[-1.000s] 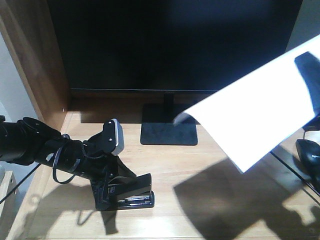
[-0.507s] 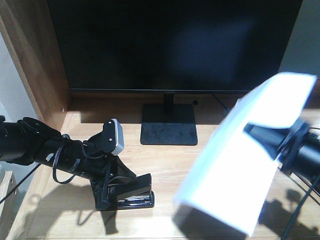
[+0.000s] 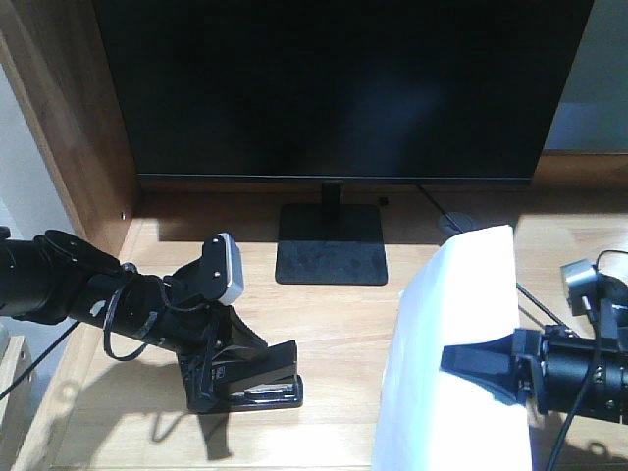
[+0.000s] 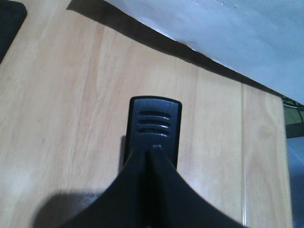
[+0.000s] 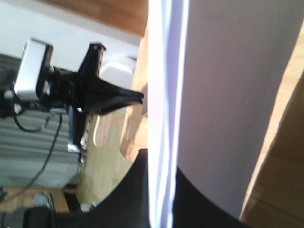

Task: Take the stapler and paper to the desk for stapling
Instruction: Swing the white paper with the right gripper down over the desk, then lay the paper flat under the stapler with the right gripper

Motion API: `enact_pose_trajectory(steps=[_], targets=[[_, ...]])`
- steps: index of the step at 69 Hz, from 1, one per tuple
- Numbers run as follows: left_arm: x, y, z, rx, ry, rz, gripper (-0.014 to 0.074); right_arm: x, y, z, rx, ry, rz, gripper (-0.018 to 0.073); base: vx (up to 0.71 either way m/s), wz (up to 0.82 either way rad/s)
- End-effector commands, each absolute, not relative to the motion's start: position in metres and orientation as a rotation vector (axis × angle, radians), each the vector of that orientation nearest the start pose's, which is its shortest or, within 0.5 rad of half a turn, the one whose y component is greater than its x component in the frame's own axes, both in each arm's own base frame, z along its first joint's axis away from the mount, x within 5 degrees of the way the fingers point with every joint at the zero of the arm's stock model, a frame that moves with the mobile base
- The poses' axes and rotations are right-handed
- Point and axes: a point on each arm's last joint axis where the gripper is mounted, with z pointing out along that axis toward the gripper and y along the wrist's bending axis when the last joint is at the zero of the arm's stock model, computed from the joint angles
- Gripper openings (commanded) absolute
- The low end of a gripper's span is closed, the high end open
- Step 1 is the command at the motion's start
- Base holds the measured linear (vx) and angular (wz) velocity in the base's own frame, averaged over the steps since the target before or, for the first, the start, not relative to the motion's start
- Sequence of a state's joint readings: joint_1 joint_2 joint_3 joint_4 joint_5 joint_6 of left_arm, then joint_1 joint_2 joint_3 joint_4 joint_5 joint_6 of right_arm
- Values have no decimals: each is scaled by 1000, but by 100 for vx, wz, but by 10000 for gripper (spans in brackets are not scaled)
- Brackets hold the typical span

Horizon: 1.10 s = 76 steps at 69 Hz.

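Note:
The black stapler (image 3: 263, 377) rests on the light wood desk (image 3: 334, 314) at the front left, its ribbed top (image 4: 153, 124) pointing away from the wrist camera. My left gripper (image 3: 218, 371) is shut on its rear end, with the fingertips (image 4: 151, 152) pressed together over it. The white paper (image 3: 453, 343) hangs curved over the desk at the front right. My right gripper (image 3: 483, 367) is shut on it, both black fingers clamping the sheet's edge (image 5: 160, 190). In the right wrist view the paper (image 5: 228, 95) fills the middle of the frame.
A large black monitor (image 3: 334, 88) on a square stand (image 3: 330, 257) occupies the back of the desk. A brown wooden side panel (image 3: 69, 118) walls the left. A cable (image 3: 535, 304) runs along the right, beside the paper.
The right arm has swung the paper down from high at the right to low over the desk's front right. The left arm and stapler have not moved.

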<state>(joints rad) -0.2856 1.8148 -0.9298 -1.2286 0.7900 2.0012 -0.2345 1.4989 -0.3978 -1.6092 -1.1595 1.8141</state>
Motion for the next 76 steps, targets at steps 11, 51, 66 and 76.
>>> enact_pose_trajectory(steps=[11, 51, 66, 76], targets=[[296, -155, 183, 1479, 1822, -749, -6, 192, 76, 197, -223, 2116, 1686, -3, 0, 0], [296, -155, 183, 1479, 1822, -749, -6, 210, 72, 147, -171, 2360, 1309, -3, 0, 0], [296, -155, 183, 1479, 1822, -749, -6, 214, 70, 138, -254, 2350, 1227, -3, 0, 0], [296, -155, 183, 1479, 1822, -749, -6, 216, 71, 141, -287, 2283, 1229, -3, 0, 0]])
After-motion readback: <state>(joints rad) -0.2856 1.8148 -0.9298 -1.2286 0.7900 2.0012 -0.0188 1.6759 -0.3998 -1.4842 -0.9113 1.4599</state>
